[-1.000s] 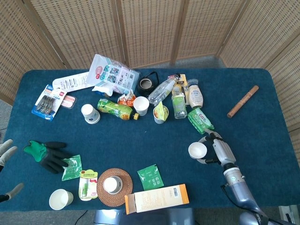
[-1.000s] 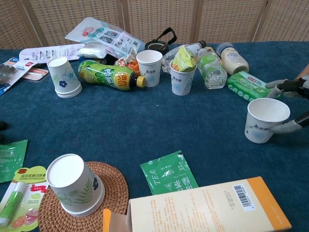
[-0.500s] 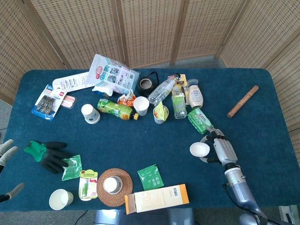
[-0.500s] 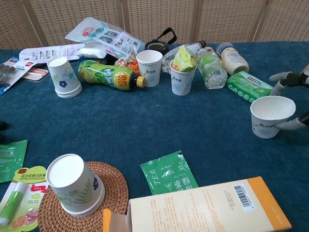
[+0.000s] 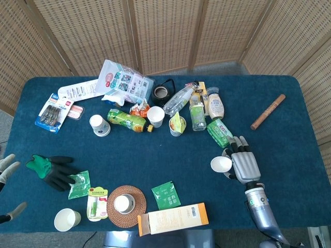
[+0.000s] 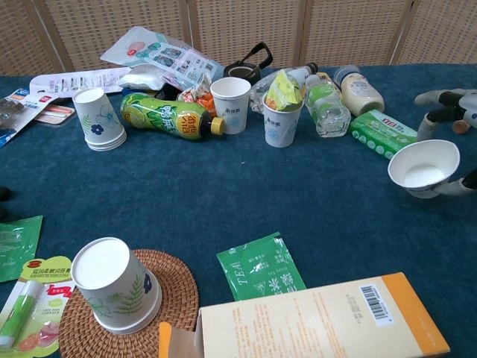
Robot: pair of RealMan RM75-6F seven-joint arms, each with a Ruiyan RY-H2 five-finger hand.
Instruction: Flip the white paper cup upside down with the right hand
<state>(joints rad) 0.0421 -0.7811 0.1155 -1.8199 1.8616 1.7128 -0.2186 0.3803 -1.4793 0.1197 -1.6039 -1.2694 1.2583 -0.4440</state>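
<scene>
Though tilted, cup [image 6: 423, 166] interior visible in both views

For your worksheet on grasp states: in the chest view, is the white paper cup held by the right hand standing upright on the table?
No: the white paper cup is tipped in the right hand, its open mouth turned toward the camera.

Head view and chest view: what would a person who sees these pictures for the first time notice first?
Probably the right hand at the table's right side, holding a white paper cup lifted and tilted so its open mouth shows. Next comes the crowded row at the back: a green bottle lying on its side among upright cups, packets and bottles. Near the front, an upside-down cup sits on a woven coaster.
</scene>
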